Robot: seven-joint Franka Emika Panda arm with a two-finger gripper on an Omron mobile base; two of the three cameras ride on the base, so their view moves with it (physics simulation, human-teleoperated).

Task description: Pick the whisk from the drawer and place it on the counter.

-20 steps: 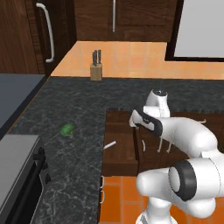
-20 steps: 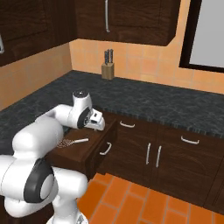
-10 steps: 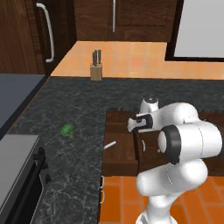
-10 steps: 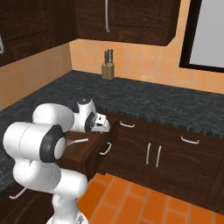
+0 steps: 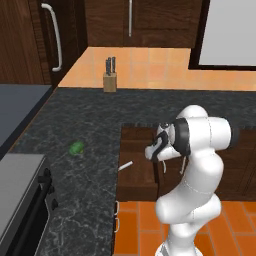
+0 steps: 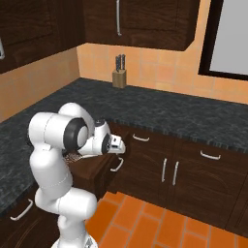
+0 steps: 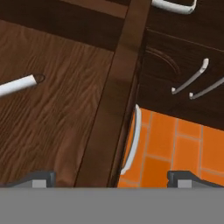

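So the gripper (image 7: 111,177) hangs spread open over the drawer (image 7: 65,118) front edge, with the whisk (image 7: 17,84) handle lying off to one side, untouched.

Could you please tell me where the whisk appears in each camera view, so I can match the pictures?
Left base view: the whisk, its white handle lying in the open drawer, left of the arm.
Right base view: its wire head peeks out below the arm's forearm.
Hand view: the handle end at the left edge.
Shared landmark: the drawer's curved silver handle, at the front of the drawer.
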